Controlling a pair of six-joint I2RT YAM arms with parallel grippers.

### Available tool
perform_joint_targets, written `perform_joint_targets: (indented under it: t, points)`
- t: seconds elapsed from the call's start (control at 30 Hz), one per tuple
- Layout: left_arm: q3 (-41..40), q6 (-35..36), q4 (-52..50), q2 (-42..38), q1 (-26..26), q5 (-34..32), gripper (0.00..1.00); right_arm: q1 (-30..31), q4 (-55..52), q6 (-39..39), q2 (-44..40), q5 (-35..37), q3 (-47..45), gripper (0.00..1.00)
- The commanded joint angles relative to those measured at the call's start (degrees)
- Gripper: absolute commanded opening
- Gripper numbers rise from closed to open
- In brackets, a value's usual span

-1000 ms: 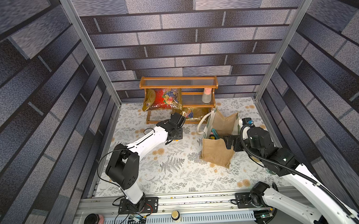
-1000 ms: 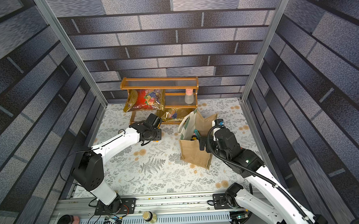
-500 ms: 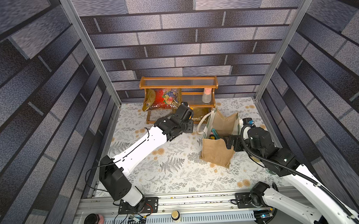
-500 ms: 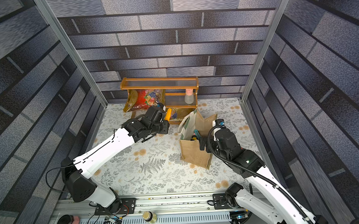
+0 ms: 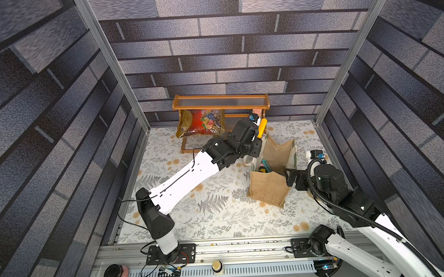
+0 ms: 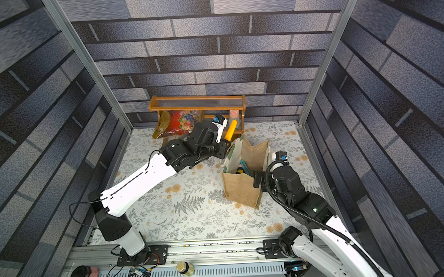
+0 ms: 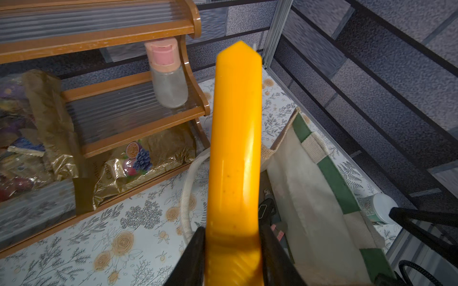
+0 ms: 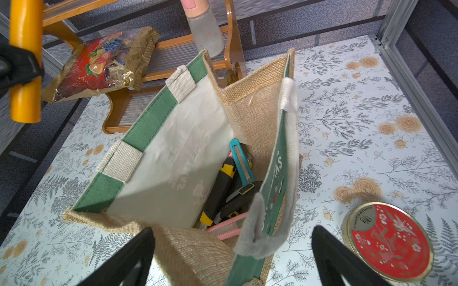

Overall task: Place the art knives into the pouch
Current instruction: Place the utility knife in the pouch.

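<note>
The art knife (image 5: pixel 262 127) (image 6: pixel 230 129) (image 7: pixel 235 148) is a long orange handle. My left gripper (image 5: pixel 257 139) (image 7: pixel 233 232) is shut on its lower end and holds it raised, just off the pouch's far left top edge. The pouch (image 5: pixel 268 191) (image 6: pixel 240 189) (image 8: pixel 173 153) is a tan burlap bag with green trim, standing open on the table. Several other cutters, teal, black-yellow and pink, lie inside it. My right gripper (image 5: pixel 290 176) (image 8: pixel 234 230) is open, its jaws wide on either side of the pouch's near right corner.
A wooden shelf (image 5: pixel 220 104) at the back wall holds shiny snack bags (image 5: pixel 202 122) and a pink-capped bottle (image 7: pixel 168 76). A red round tin (image 8: pixel 389 241) lies on the table to the right of the pouch. Two jars (image 5: pixel 115 273) sit on the front rail.
My left arm has swung right and stretched out, carrying the orange knife from in front of the shelf up to the pouch's far left edge. The right arm has drawn back a little to the right; the pouch has stayed put.
</note>
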Motion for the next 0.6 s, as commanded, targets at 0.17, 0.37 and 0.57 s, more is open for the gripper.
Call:
perform_joint_targets:
  t: [0.17,0.37,0.57]
  points:
    - [9.2,3.77,-4.3,10.48,-3.02,2.98,0.33,-0.28,-5.92,2.22,-1.67,6.82,-1.23,1.0]
    - [13.29,3.26,-8.48,15.29,-3.34,3.08,0.48,-0.29,-6.98,2.67,-2.34,8.1,-1.53,1.0]
    - [13.59,3.37,-10.14,15.7,-3.44,-0.76,0.93,-0.28,-7.64,3.13,-1.58,9.11,-1.41,1.0]
